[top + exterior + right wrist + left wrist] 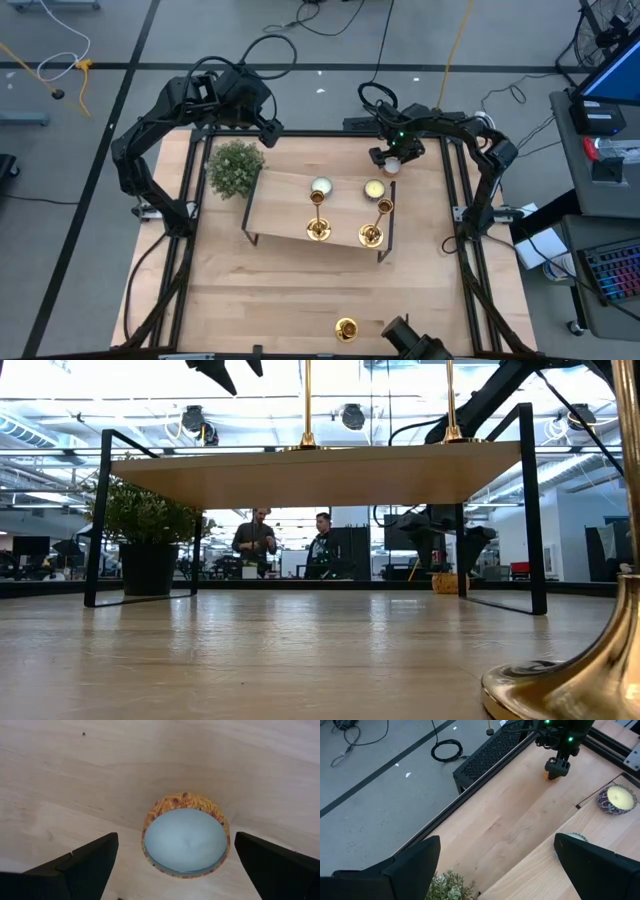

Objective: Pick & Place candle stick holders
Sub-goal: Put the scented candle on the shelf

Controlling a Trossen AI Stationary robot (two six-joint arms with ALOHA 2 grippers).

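Two gold candle stick holders [318, 215] [371, 225] stand upright on their round bases on a low wooden shelf [280, 205]. A third holder [346, 328] stands on the table near the front edge; its base shows large in the low view [580, 680]. My right gripper [392, 158] is open at the far side of the table, pointing down, with its fingers on either side of a round pale candle with an orange patterned rim [185, 837]. My left gripper [268, 130] is open and empty above the far left, by the plant.
A bushy green plant [235, 165] stands at the shelf's left end. Two pale tealight candles [321, 187] [374, 188] sit on the shelf behind the holders. A black frame [190, 200] runs along the table's edges. People stand in the room beyond [290, 540].
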